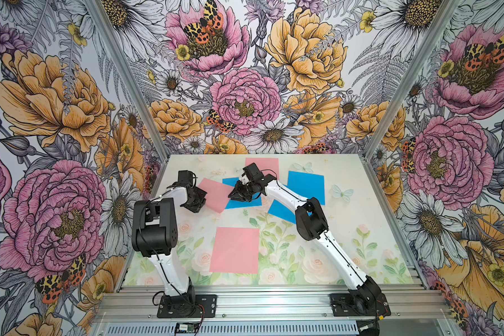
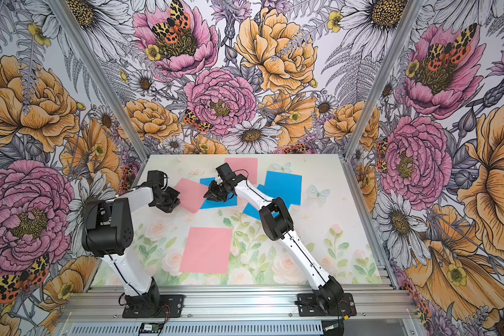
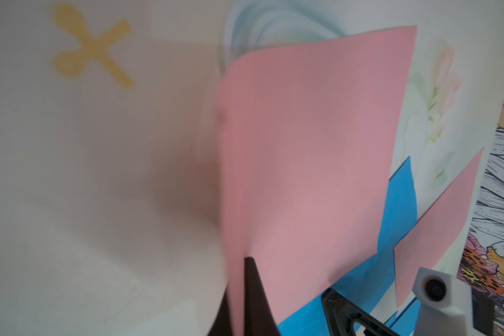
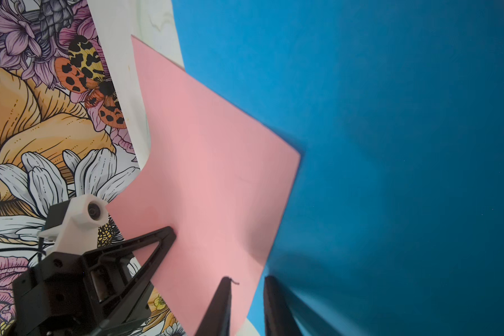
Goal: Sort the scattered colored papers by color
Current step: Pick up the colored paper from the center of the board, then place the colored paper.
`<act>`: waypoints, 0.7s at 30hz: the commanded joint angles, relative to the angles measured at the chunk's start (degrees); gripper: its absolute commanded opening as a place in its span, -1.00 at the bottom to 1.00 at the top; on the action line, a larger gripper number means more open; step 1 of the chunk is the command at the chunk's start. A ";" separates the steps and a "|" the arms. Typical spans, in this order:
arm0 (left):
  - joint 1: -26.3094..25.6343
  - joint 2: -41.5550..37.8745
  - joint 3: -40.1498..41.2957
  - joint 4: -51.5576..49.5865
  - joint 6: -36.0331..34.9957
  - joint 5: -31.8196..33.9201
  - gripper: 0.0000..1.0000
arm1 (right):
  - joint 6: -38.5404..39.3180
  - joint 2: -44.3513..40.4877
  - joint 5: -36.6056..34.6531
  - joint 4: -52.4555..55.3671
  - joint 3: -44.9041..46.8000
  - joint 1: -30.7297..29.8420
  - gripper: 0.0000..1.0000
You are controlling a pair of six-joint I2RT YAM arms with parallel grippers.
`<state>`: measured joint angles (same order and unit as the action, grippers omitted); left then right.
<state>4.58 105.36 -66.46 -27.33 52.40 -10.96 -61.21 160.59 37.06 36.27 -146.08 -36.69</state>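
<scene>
In both top views my left gripper (image 1: 202, 200) (image 2: 176, 200) is shut on the left edge of a tilted pink paper (image 1: 216, 195) (image 2: 191, 196). The left wrist view shows that pink paper (image 3: 317, 145) pinched between the fingers of the left gripper (image 3: 240, 261) and curling upward. My right gripper (image 1: 232, 196) (image 4: 249, 280) hovers at the sheet's other edge, over a blue paper (image 1: 245, 203) (image 4: 390, 145), its jaws a narrow gap apart. Two more blue papers (image 1: 306, 186) (image 1: 281, 212) lie right of it, one partly under the right arm. Other pink papers lie at the back (image 1: 266, 167) and front (image 1: 234, 250).
The papers lie on a pastel floral table (image 1: 346, 261) closed in by flower-printed walls on three sides. An aluminium rail (image 1: 274, 299) carrying both arm bases runs along the front edge. The two grippers stand close together over the overlapping sheets.
</scene>
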 commanded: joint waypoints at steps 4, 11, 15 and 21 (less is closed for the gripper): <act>-4.52 -9.51 -5.86 0.35 -9.47 -10.53 -1.00 | 11.76 -17.60 -1.45 4.72 9.90 5.23 -0.51; -10.04 -11.51 -2.43 -4.47 -15.91 -33.09 -1.00 | 27.70 -37.27 -10.79 13.71 29.02 11.54 -0.46; -15.17 -11.01 0.35 -13.83 -22.39 -34.74 -1.00 | 29.45 -42.92 -11.02 13.74 37.40 13.98 -0.45; -20.71 -13.08 1.16 -19.12 -22.46 -32.24 -1.00 | 30.80 -45.68 -10.91 13.56 43.18 13.83 -0.44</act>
<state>-14.79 94.02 -65.01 -43.09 31.73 -41.85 -32.93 114.50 27.31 48.03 -105.19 -22.09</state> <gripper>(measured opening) 0.049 0.280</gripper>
